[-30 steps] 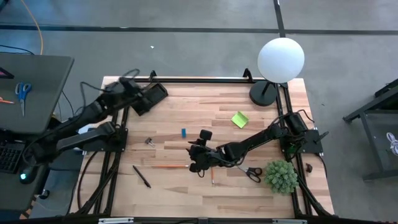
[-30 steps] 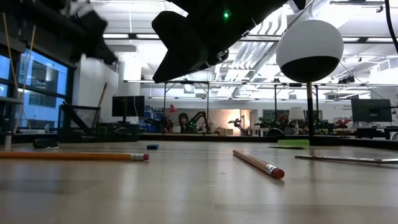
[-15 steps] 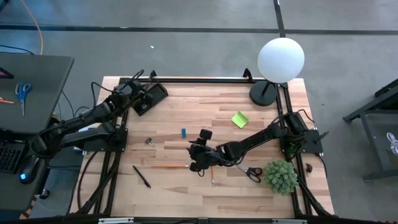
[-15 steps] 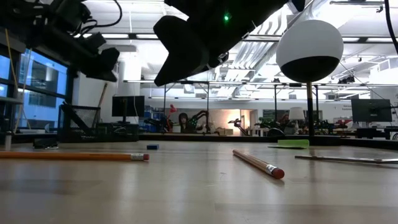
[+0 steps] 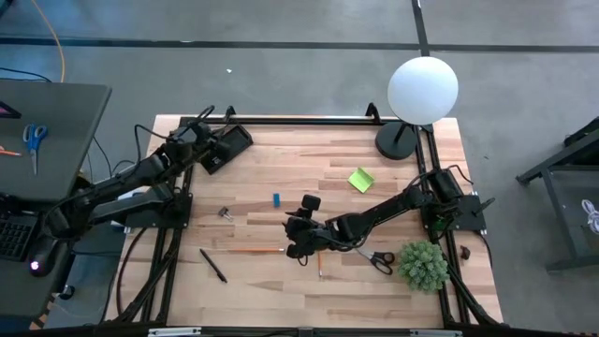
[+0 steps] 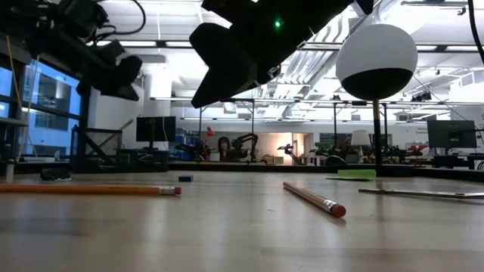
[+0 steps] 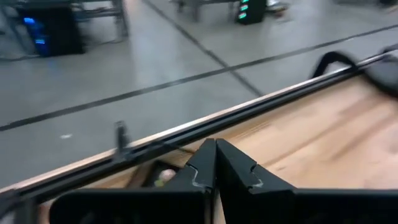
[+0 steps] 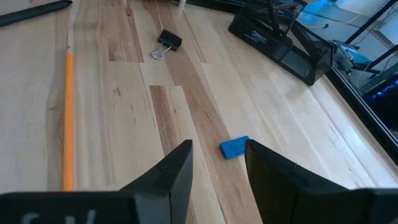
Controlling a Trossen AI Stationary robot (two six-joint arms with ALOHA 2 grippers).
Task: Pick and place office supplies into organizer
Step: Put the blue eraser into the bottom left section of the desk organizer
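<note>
1. Right tool (image 8: 214, 168) hangs low over the middle of the counter (image 5: 309, 168), fingers spread with nothing between them. I'd guess it's lining up on the blue eraser (image 8: 234, 147), which sits just ahead of its tips.
2. Left tool (image 7: 214, 163) is shut and empty, moving right by the organizer (image 5: 223, 148) at the far corner.
3. The orange pencil (image 8: 67, 118) lies flat off to one side of the right tool, its long axis running roughly the way the fingers point.
4. The eraser's long side sits across the finger gap, though it's hard to be sure.
5. A binder clip (image 8: 168, 43) is further ahead, toward the organizer.
</note>
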